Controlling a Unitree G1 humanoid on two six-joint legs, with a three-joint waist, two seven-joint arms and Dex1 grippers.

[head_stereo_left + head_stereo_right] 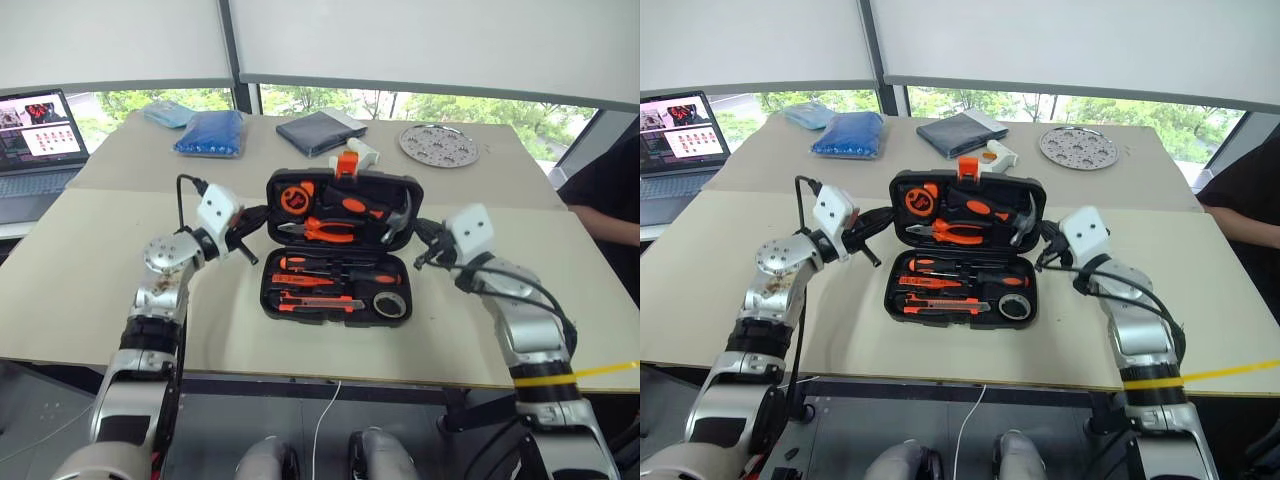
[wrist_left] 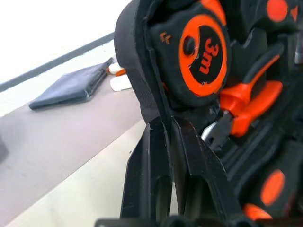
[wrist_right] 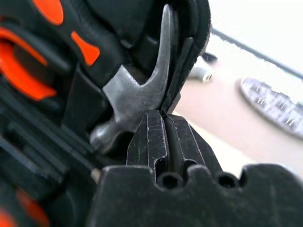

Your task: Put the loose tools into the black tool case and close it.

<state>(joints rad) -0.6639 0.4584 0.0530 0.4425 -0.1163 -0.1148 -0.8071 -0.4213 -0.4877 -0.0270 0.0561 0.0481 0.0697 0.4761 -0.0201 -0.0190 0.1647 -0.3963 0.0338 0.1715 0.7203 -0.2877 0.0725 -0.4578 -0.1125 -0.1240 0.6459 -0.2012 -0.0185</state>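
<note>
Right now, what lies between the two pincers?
The open tool case: its raised lid stands between the left pincer and right pincer, seen from the head camera.

Open tool case [image 1: 272, 300] mid-table, loose tools [image 1: 320, 285] in its near half, laptop [image 1: 40, 140] far left

Both silver, jointed arms reach forward, forearms angled inward. The left black two-fingered end effector [image 1: 252, 232] points toward two o'clock, fingers [image 2: 150, 175] pressed together. The right black two-fingered end effector [image 1: 425, 245] points toward ten o'clock, fingers [image 3: 151, 142] likewise closed, both roughly level.
</note>
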